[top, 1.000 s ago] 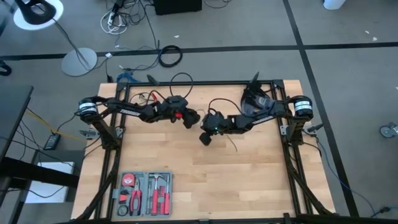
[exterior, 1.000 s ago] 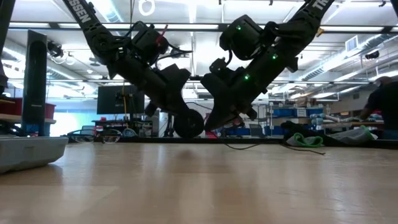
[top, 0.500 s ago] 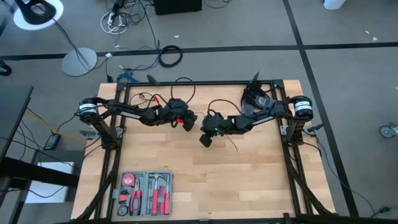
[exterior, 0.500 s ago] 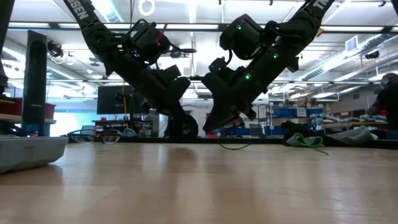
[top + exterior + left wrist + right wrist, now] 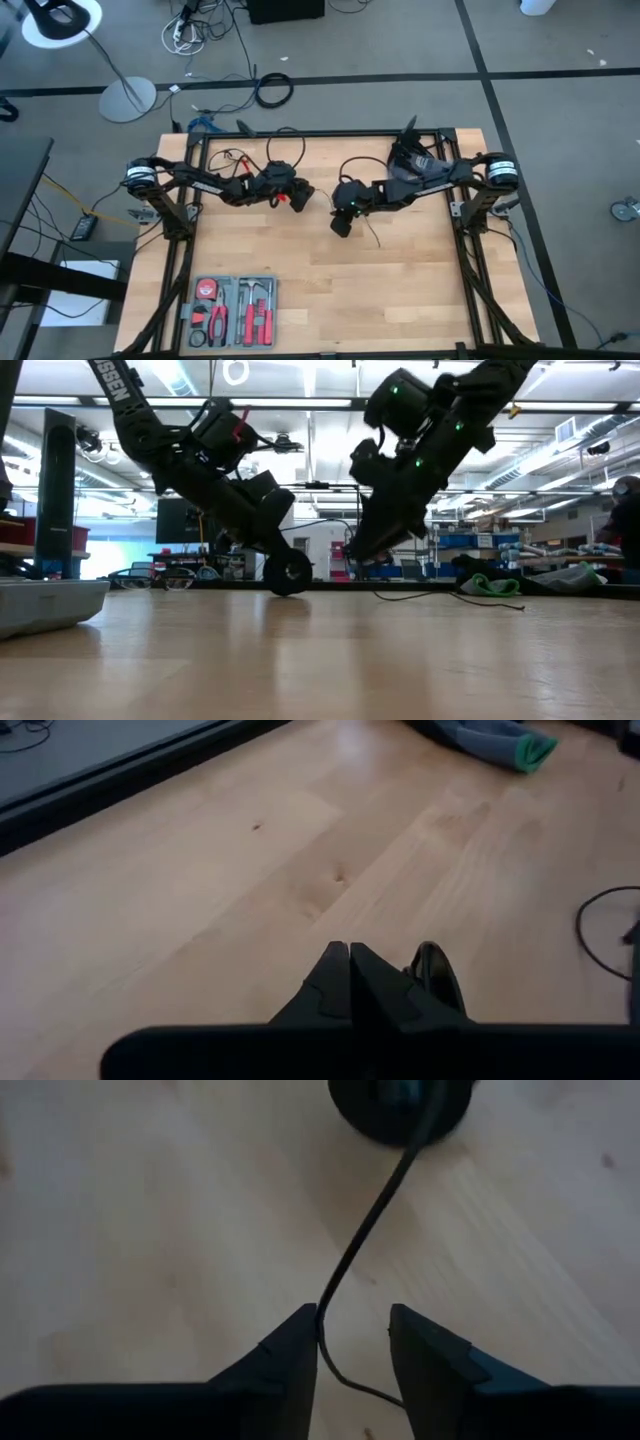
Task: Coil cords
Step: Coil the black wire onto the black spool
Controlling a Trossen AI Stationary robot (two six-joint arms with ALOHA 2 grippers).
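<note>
Right gripper (image 5: 352, 1342) parted around cord (image 5: 372, 1210), cord running lengthwise toward puck (image 5: 400, 1108)

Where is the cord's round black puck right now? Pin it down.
In the right wrist view the puck is held above the wooden table by the left gripper, ahead of the open right gripper, with the thin cord running from it back between the fingers.
</note>
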